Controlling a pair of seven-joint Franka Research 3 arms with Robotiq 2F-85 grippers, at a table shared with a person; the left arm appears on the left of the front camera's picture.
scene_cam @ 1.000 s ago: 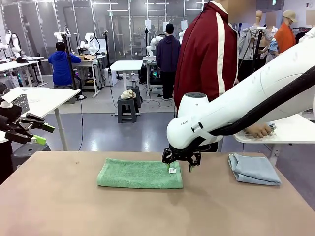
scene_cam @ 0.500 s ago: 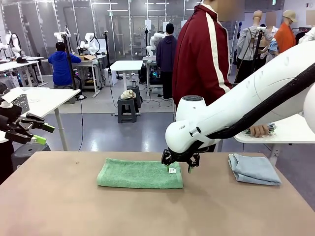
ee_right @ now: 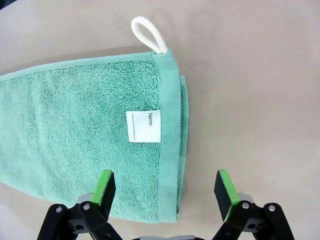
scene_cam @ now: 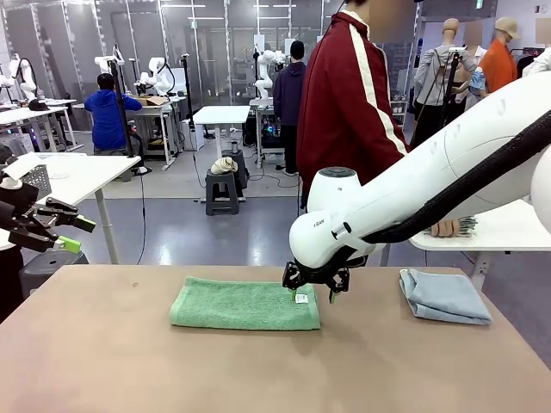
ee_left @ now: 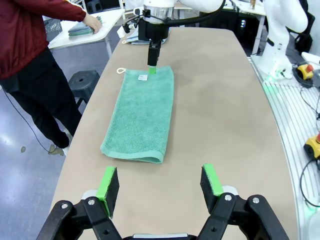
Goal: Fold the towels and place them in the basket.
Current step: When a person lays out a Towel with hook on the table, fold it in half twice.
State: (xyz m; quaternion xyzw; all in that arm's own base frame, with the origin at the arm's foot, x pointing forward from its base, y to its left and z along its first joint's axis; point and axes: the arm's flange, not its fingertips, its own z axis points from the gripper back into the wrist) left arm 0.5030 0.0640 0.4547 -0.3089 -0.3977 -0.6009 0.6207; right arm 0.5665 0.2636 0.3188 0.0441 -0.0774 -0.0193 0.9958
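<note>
Far left, raised beside the edge of the tan surface (scene_cam: 129, 361): left gripper (scene_cam: 79, 234), spread wide and empty, green pads well apart in its own wrist view (ee_left: 160, 181).

Centre-left on the surface: green towel (scene_cam: 245, 304), folded into a long flat rectangle, lying lengthwise away from the left wrist camera (ee_left: 142, 112). Small white tag (scene_cam: 301, 298) near its right-hand end, printed "Name" above a line in the right wrist view (ee_right: 144, 125). White hanging loop (ee_right: 148, 34) sticking out from the far corner of that end.

Just right of centre: right gripper (scene_cam: 316, 288), pointing straight down over the tagged end of the green towel, released, fingers apart on either side of the hemmed edge (ee_right: 165, 192), nothing clamped. Cannot tell whether the tips touch the cloth.

Further right, well apart from the green one: pale blue-grey towel (scene_cam: 443, 297), folded, lying near the surface's far right edge.

Beyond it, on a white side table (scene_cam: 516, 228): a person's hand (scene_cam: 446, 228) resting on a small stack of cloths.
</note>
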